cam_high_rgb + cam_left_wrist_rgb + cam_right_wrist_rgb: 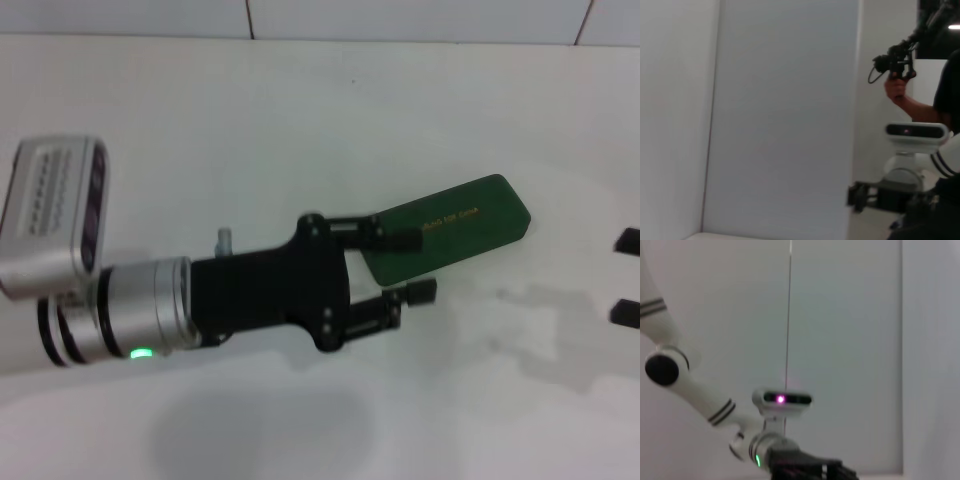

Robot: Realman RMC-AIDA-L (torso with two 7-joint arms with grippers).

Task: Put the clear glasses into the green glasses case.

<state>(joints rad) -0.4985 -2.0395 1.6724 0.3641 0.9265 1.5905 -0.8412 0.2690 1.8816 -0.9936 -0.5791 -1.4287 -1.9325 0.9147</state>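
The green glasses case (455,232) lies on the white table right of centre, its lettered lid facing up. My left gripper (418,266) reaches in from the left and stands open. Its upper finger (400,240) overlaps the case's left end and its lower finger (420,292) sits just off the case's near edge. I see nothing held between them. The clear glasses are out of view. My right gripper (626,277) shows only as two separated black fingertips at the right edge, open and away from the case.
The white table (300,120) runs back to a tiled wall. The left arm casts a shadow near the front edge. In the left wrist view a person (900,90) holds a camera rig behind the right arm (875,196).
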